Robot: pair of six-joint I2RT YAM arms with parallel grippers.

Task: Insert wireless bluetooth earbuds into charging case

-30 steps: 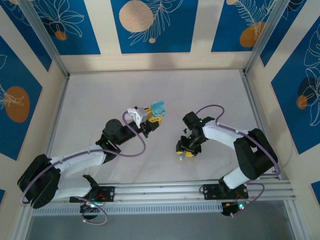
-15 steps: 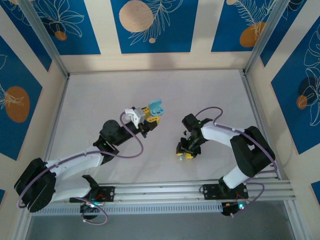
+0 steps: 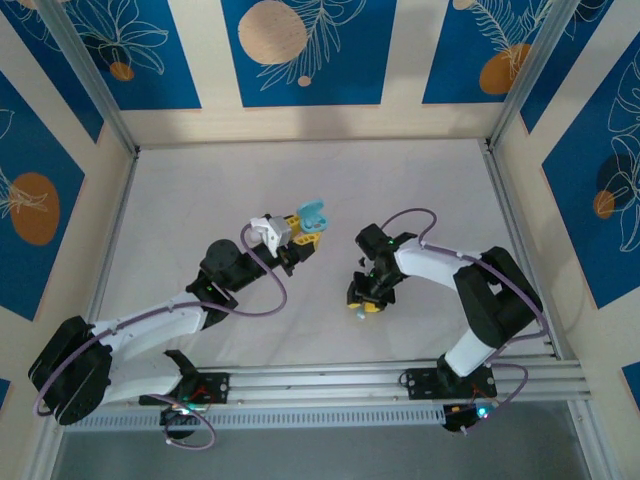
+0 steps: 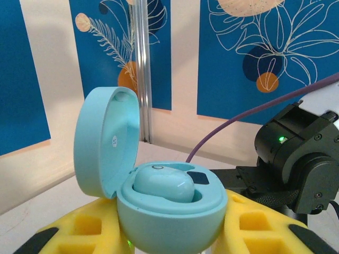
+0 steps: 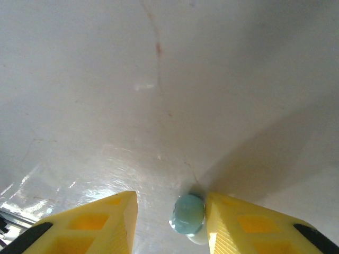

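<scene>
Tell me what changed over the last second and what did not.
The right pincer slid a little left over the table. Its jaws now stand either side of the loose teal earbud, which sits right beside one finger and is not yet clamped. The left pincer kept its hold on the open case, second earbud seated inside, shifting only slightly.

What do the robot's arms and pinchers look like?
The left arm and right arm are white tubes with chunky black joints. A thin purple cable loops along each, and small green lights glow on them. The left gripper and right gripper each have two blocky yellow fingers with square hollows.
</scene>
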